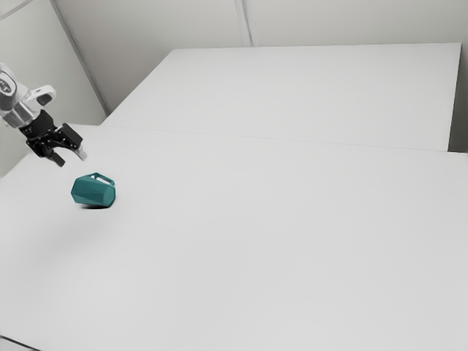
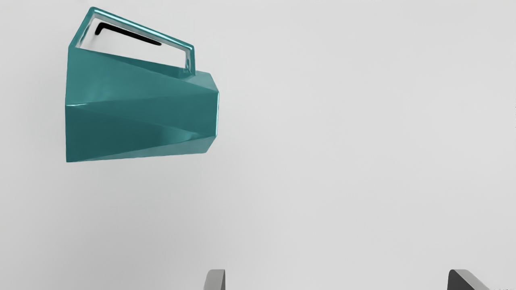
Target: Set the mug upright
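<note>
Pincer status: the pincer (image 1: 71, 159) is wide open and holds nothing. Its two fingers (image 2: 216, 280) are well apart, with bare table surface visible between them in the wrist view.

Task status: the upright condition is not met. The mug (image 1: 93, 191) lies on its side, its handle (image 2: 143, 29) raised along the upper flank in the exterior view. As judged from this pose, the remaining operations are: grip the mug, rotate it onto its base, and release it.

Mug position relative to the pincer: the mug is near the pincer but not touching it. In the exterior view it sits below the fingertips and slightly toward that view's right. In the wrist view it is outside the gap, offset toward the side of one finger. The narrow end (image 1: 107, 194) faces the exterior view's right. The mug rests on the white table (image 1: 256, 248).
</note>
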You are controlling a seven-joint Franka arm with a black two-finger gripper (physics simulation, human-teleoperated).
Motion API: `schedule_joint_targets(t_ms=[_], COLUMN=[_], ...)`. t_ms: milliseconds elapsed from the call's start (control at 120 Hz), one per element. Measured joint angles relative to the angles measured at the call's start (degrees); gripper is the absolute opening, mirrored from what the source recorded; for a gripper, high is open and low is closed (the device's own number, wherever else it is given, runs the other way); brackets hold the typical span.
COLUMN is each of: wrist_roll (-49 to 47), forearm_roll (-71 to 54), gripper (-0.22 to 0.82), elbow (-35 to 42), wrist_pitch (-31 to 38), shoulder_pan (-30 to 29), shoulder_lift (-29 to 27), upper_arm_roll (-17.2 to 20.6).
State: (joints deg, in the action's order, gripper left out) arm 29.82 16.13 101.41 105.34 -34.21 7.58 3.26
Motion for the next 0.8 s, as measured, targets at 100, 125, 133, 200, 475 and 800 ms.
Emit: schedule_joint_targets(t_ms=[100,125,133,200,475,800], wrist_roll=[3.33,4.14,4.40,6.40,14.04,21.57], forearm_roll=[0.48,0.72,0.82,1.59,6.07,9.47], gripper=[0.60,0.60,0.60,0.60,0.60,0.60], elbow=[-1.84,-2.30,-2.50,-4.07,-13.11,-27.49], wrist_pitch=[0.25,0.26,0.26,0.13,-1.79,-8.25], shoulder_pan=[-1.34,-1.98,-2.17,-3.71,-8.85,-12.35], shoulder_lift=[2.34,2.88,3.07,4.81,15.07,28.85], upper_arm_roll=[0.16,0.19,0.18,0.23,0.39,1.88])
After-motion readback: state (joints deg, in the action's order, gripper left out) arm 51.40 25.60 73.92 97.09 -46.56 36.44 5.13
